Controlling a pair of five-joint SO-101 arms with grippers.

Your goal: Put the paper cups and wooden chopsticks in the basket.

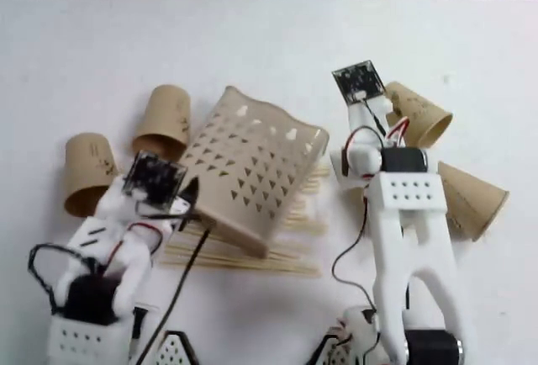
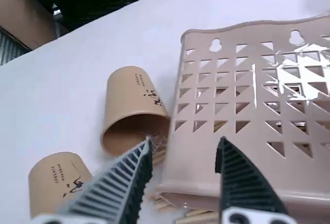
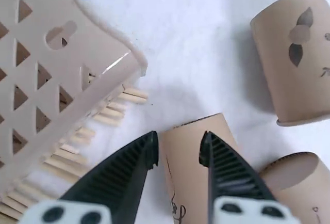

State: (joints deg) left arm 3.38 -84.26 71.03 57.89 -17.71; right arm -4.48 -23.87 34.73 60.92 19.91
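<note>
The basket (image 1: 252, 163), just one, lies tipped over in the middle of the table (image 1: 269, 37), and the left claw (image 2: 184, 142) sits wide open at its corner, holding nothing. The high view shows four paper cups (image 1: 164, 121) on their sides, two toward the left edge and two toward the right, but the right wrist view shows three there, one under the half-open, empty right claw (image 3: 179, 136). Wooden chopsticks (image 1: 252, 256), too many to count, lie piled under the basket.

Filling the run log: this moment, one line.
basket tipped on chopsticks | cups on table | left gripper open | right gripper open over cup
</note>
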